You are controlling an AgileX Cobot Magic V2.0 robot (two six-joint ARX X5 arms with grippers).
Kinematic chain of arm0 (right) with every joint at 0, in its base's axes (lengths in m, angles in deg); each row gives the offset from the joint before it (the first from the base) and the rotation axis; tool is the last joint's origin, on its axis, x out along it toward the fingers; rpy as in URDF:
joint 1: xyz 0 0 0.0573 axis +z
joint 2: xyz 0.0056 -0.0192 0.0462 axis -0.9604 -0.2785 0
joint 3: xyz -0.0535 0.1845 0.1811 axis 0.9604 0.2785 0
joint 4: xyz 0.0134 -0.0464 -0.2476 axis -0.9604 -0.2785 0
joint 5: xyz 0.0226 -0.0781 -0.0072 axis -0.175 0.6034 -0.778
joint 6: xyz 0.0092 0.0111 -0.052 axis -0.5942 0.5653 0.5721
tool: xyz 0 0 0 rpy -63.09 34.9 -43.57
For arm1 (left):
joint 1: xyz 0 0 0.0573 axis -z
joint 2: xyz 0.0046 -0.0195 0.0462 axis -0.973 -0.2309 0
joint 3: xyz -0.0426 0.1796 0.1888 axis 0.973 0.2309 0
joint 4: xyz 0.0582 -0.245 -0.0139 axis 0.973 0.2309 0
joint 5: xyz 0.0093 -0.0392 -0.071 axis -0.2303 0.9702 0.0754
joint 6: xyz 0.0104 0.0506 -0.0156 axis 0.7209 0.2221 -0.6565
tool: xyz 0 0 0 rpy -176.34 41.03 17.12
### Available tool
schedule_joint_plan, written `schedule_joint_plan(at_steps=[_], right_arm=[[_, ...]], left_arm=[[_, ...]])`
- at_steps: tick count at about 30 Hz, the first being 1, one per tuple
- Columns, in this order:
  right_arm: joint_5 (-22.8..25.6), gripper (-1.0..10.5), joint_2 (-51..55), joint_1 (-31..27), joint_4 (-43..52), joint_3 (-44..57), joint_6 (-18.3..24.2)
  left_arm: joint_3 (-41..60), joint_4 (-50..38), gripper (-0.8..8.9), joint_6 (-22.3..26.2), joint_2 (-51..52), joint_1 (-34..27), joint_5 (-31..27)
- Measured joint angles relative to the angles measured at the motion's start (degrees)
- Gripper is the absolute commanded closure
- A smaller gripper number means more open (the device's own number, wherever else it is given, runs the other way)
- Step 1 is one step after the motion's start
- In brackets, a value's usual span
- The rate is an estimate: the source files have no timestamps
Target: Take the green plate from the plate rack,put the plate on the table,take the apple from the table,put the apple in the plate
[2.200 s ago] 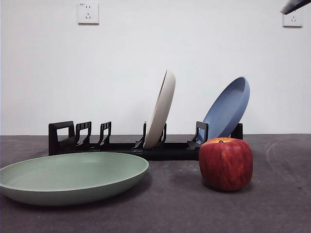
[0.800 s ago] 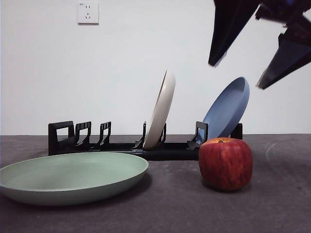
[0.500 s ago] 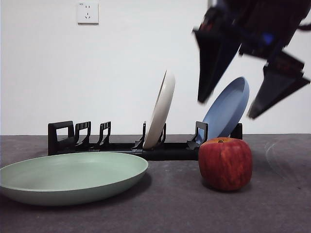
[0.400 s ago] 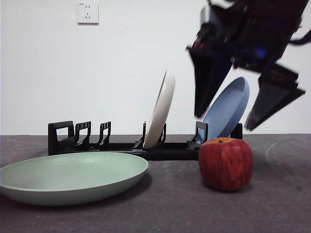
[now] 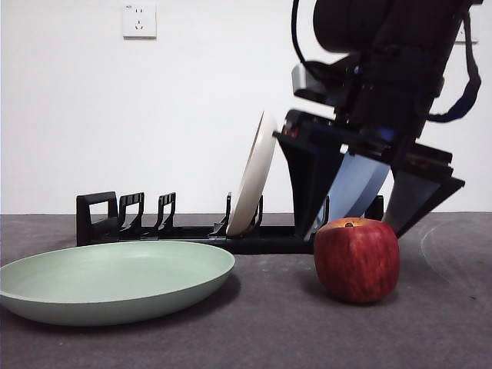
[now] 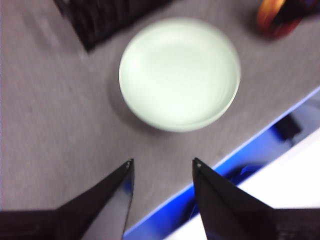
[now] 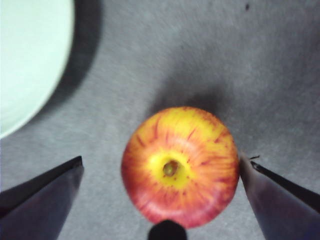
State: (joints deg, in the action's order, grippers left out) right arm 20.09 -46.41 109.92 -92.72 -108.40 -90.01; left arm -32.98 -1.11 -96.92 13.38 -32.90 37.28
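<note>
With the green plate (image 5: 115,280) already flat on the table (image 5: 277,330), the step in hand is taking the apple (image 5: 357,258). It stands on the table beside the plate, apart from it. The right gripper (image 7: 162,172) hangs over it, jaws spread wide, one on each side and not touching. Next it should drop lower and close. Close behind stand the rack (image 5: 192,227), a cream plate (image 5: 254,175) and a blue plate (image 5: 357,184). The left gripper (image 6: 162,164) is still moving, part open, off to one side of the plate.

Red apple (image 5: 357,259) upright on table (image 5: 269,323) beside flat green plate (image 5: 115,280)
</note>
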Motion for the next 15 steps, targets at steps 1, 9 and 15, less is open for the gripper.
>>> schedule_joint_plan(at_steps=[1,9,15], right_arm=[[0.07,4.9,-0.42,0.02,-0.02,0.00,-0.13],[0.44,9.7,-0.96,0.15,0.28,-0.02,-1.25],[-1.11,9.6,-1.36,3.02,-1.07,-4.72,-1.86]], left_arm=[[-1.68,-0.02,6.15,0.02,0.11,0.00,0.39],[-8.46,-0.02,6.15,1.22,0.26,-0.04,4.28],[-8.46,-0.02,6.15,2.89,0.26,-0.04,4.31]])
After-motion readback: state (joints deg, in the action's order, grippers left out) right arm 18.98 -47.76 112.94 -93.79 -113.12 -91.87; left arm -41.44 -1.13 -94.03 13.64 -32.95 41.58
